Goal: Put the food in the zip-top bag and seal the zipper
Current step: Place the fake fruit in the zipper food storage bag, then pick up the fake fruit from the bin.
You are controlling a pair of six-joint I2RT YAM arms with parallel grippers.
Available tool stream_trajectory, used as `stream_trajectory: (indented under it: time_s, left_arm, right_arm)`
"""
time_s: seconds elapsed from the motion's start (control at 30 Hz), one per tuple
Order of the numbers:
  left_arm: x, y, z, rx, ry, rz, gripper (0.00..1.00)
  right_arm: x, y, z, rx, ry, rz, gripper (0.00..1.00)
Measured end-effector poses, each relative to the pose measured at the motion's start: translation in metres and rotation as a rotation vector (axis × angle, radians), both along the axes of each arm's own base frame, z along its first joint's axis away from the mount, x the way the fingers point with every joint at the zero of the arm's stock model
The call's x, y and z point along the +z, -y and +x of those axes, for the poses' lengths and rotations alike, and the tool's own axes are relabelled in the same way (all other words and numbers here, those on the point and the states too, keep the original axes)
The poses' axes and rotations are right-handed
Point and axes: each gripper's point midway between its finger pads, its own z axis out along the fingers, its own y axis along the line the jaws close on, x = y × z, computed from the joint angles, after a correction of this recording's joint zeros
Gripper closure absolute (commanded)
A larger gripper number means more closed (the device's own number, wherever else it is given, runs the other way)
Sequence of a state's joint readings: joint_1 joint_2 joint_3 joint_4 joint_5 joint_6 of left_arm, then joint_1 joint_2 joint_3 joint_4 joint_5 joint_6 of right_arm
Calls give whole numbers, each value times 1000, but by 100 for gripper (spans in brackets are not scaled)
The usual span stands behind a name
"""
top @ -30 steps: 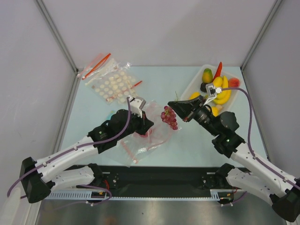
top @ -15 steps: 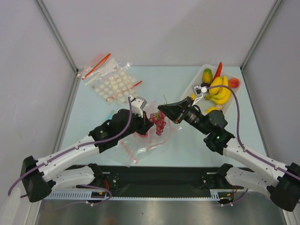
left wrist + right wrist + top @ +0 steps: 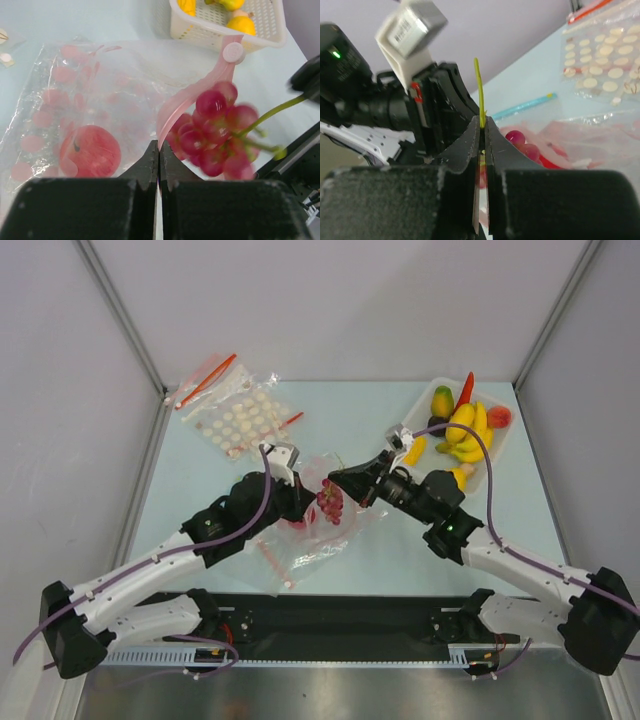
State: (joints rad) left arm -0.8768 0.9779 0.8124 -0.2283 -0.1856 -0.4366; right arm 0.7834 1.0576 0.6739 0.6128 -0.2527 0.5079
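The clear zip-top bag (image 3: 312,536) lies crinkled at the table's middle, with a red apple (image 3: 90,150) inside it. My left gripper (image 3: 305,507) is shut on the bag's pink-red zipper strip (image 3: 192,95) and holds the mouth lifted; its jaws (image 3: 159,150) pinch the strip. My right gripper (image 3: 336,480) is shut on the green stem (image 3: 479,90) of the dark red grapes (image 3: 329,500). The grapes (image 3: 215,132) hang at the bag's mouth, right beside the strip. Bananas (image 3: 465,435), a red chili (image 3: 465,388), a mango (image 3: 442,400) and a peach (image 3: 499,416) lie in the white basket (image 3: 425,418).
Clear bags with white dots and red strips (image 3: 235,415) lie at the back left, also in the right wrist view (image 3: 605,65). A thin teal stick (image 3: 525,106) lies beside the left arm. Grey walls close in both sides.
My right gripper has carried the grapes leftward from near the basket to the bag's mouth. My left gripper has stayed shut on the zipper strip, shifting slightly.
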Motion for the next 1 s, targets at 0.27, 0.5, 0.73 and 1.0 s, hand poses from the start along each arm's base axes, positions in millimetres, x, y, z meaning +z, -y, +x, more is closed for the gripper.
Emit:
stream_trajectory:
  time_s: [0.27, 0.5, 0.73, 1.0]
  left_arm:
    - [11, -21, 9, 98, 41, 1, 99]
    - [24, -38, 14, 183, 86, -12, 100]
    - [17, -40, 20, 211, 79, 15, 100]
    - [-11, -31, 28, 208, 37, 79, 100]
  right_arm:
    - [-54, -19, 13, 38, -52, -184, 84]
    - [-75, -14, 36, 26, -131, -231, 31]
    - [-70, 6, 48, -22, -166, -218, 31]
    - [-65, 77, 98, -262, -263, -182, 30]
